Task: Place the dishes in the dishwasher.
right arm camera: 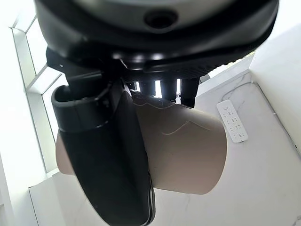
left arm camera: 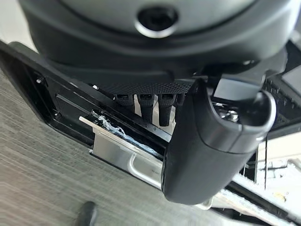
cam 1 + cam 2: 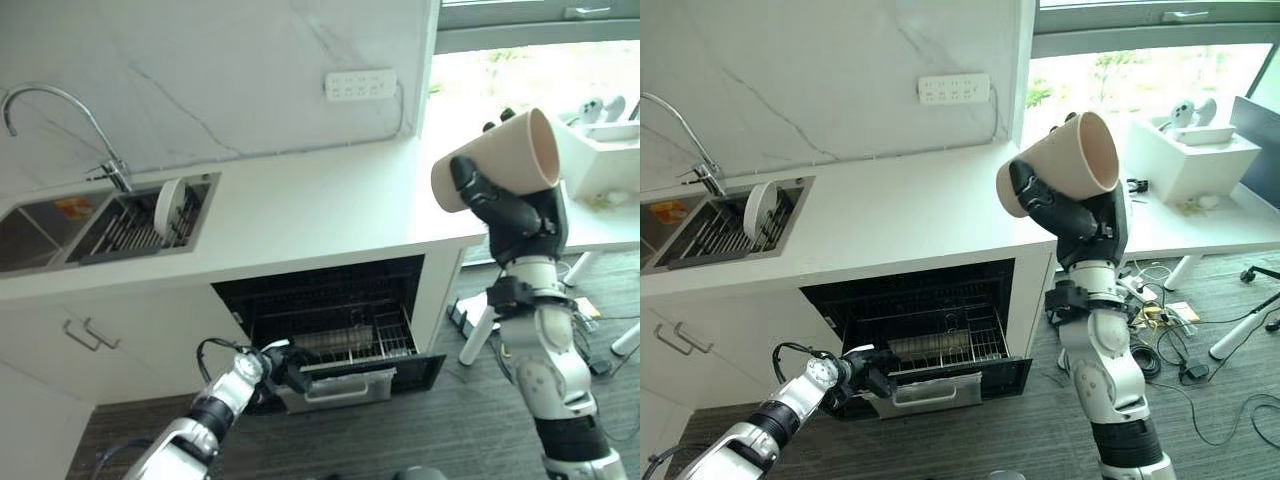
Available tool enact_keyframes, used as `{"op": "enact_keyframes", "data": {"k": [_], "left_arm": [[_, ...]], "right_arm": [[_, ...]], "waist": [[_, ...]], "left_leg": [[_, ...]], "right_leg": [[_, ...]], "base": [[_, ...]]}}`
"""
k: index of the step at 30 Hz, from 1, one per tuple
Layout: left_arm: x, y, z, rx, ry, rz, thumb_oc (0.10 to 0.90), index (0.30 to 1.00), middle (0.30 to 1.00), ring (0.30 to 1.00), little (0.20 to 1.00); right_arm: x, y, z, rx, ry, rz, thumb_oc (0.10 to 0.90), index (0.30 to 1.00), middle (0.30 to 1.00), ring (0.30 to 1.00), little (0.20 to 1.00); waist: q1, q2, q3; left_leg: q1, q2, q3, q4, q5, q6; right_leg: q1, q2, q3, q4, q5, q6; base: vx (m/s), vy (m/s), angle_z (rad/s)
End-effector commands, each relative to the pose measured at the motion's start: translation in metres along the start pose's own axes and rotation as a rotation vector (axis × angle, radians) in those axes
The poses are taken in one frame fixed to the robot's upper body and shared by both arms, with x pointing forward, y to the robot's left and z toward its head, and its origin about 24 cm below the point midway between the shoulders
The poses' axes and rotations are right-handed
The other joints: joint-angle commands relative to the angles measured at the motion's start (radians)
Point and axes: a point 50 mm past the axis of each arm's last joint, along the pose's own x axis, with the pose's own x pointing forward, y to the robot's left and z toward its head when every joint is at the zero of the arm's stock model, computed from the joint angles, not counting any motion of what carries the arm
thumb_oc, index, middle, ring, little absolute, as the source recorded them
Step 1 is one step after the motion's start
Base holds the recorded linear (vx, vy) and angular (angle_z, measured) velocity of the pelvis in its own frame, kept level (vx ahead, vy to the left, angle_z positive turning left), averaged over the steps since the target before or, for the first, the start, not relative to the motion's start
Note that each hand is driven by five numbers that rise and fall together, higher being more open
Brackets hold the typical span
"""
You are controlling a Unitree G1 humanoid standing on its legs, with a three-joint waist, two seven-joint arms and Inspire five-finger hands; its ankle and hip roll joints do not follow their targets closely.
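R hand (image 3: 1080, 215) wrapped round beige cup (image 3: 1065, 160), held high on its side, clear of counter (image 3: 900, 215) | L hand (image 3: 285, 365) at dishwasher (image 3: 330, 320) drawer handle (image 3: 335, 385), prob. pulling it open; fingers: can't tell | plate (image 3: 168, 205) in sink rack (image 3: 135, 230), not yet loaded

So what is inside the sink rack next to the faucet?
In the sink rack one white plate stands on edge between the wires. The other slots that show look empty. The basin floor under the rack is covered, so it cannot be judged.
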Motion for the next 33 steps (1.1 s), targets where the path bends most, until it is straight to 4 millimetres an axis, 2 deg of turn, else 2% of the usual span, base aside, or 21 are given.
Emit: {"op": "enact_keyframes", "data": {"k": [1, 5, 9, 15, 20, 24, 28, 29, 32, 33], "left_arm": [[0.014, -0.075, -0.036, 0.070, 0.237, -0.381, 0.800, 0.900, 0.900, 0.900, 0.900], [0.009, -0.104, -0.050, 0.001, 0.338, -0.653, 0.800, 0.900, 0.900, 0.900, 0.900], [0.001, -0.125, -0.055, -0.049, 0.380, -0.892, 0.800, 0.900, 0.900, 0.900, 0.900], [-0.016, -0.141, -0.053, -0.057, 0.373, -1.179, 0.800, 0.900, 0.900, 0.900, 0.900], [-0.030, -0.144, -0.043, -0.020, 0.325, -1.320, 0.800, 0.900, 0.900, 0.900, 0.900], [-0.033, -0.140, -0.041, -0.023, 0.279, -1.301, 0.800, 0.900, 0.900, 0.900, 0.900], [-0.030, -0.129, -0.037, -0.082, 0.170, -1.152, 0.800, 0.900, 0.900, 0.900, 0.900], [-0.030, -0.121, -0.034, -0.114, 0.116, -1.112, 0.800, 0.900, 0.900, 0.900, 0.900], [-0.026, -0.101, -0.021, -0.239, -0.066, -0.903, 0.800, 0.900, 0.900, 0.900, 0.900], [-0.026, -0.086, -0.008, -0.331, -0.198, -0.762, 0.800, 0.900, 0.900, 0.900, 0.900]], "right_arm": [[0.013, 0.027, 0.047, 0.072, -0.232, 0.154, 0.400, 0.300, 0.300, 0.300, 0.300], [0.014, 0.029, 0.046, 0.064, -0.212, 0.163, 0.400, 0.300, 0.300, 0.300, 0.300], [0.017, 0.031, 0.044, 0.057, -0.199, 0.172, 0.400, 0.300, 0.300, 0.300, 0.300], [0.018, 0.026, 0.039, 0.033, -0.179, 0.172, 0.400, 0.300, 0.300, 0.300, 0.300], [0.016, 0.020, 0.035, 0.015, -0.167, 0.158, 0.400, 0.300, 0.300, 0.300, 0.300], [0.014, 0.017, 0.033, 0.008, -0.165, 0.146, 0.400, 0.300, 0.300, 0.300, 0.300], [0.011, 0.013, 0.032, -0.007, -0.158, 0.136, 0.400, 0.300, 0.300, 0.300, 0.300], [0.009, 0.010, 0.032, -0.019, -0.157, 0.131, 0.400, 0.300, 0.300, 0.300, 0.300], [0.004, 0.005, 0.028, -0.057, -0.142, 0.134, 0.400, 0.300, 0.300, 0.300, 0.300], [-0.001, 0.002, 0.026, -0.083, -0.135, 0.137, 0.400, 0.300, 0.300, 0.300, 0.300]], "waist": [[-0.040, -0.006, 0.028], [-0.052, 0.001, 0.026], [-0.057, 0.008, 0.028], [-0.049, 0.022, 0.027], [-0.036, 0.027, 0.028], [-0.026, 0.027, 0.028], [-0.013, 0.027, 0.026], [-0.007, 0.026, 0.024], [0.007, 0.023, 0.023], [0.017, 0.020, 0.024]], "left_leg": [[0.041, 0.074, 0.014, 0.008, -0.117, -0.080], [0.044, 0.069, 0.012, 0.008, -0.123, -0.078], [0.044, 0.063, 0.006, 0.008, -0.131, -0.077], [0.048, 0.052, -0.004, 0.008, -0.145, -0.075], [0.051, 0.043, -0.014, 0.008, -0.153, -0.072], [0.053, 0.040, -0.019, 0.008, -0.156, -0.069], [0.054, 0.034, -0.029, 0.008, -0.157, -0.067], [0.054, 0.031, -0.033, 0.008, -0.157, -0.067], [0.053, 0.029, -0.039, 0.008, -0.155, -0.067], [0.053, 0.028, -0.040, 0.008, -0.154, -0.067]], "right_leg": [[-0.001, -0.002, 0.002, -0.021, -0.062, 0.078], [0.001, 0.006, 0.023, -0.021, -0.065, 0.078], [0.002, 0.009, 0.034, -0.021, -0.071, 0.076], [0.012, 0.006, 0.035, -0.021, -0.082, 0.078], [0.022, 0.001, 0.027, -0.021, -0.088, 0.077], [0.029, -0.002, 0.022, -0.021, -0.091, 0.078], [0.034, -0.007, 0.015, -0.021, -0.093, 0.079], [0.036, -0.009, 0.012, -0.021, -0.093, 0.079], [0.038, -0.015, 0.001, -0.021, -0.090, 0.081], [0.039, -0.020, -0.007, -0.021, -0.089, 0.081]], "base": [[0.03, 0.014, -0.06], [0.04, 0.021, -0.13], [0.03, 0.028, -0.07], [0.03, 0.029, 0.01], [0.04, 0.021, 0.03], [0.03, 0.011, 0.09], [0.03, 0.012, 0.09], [0.04, 0.016, 0.04], [0.04, 0.013, 0.08], [0.03, 0.011, 0.16]]}}
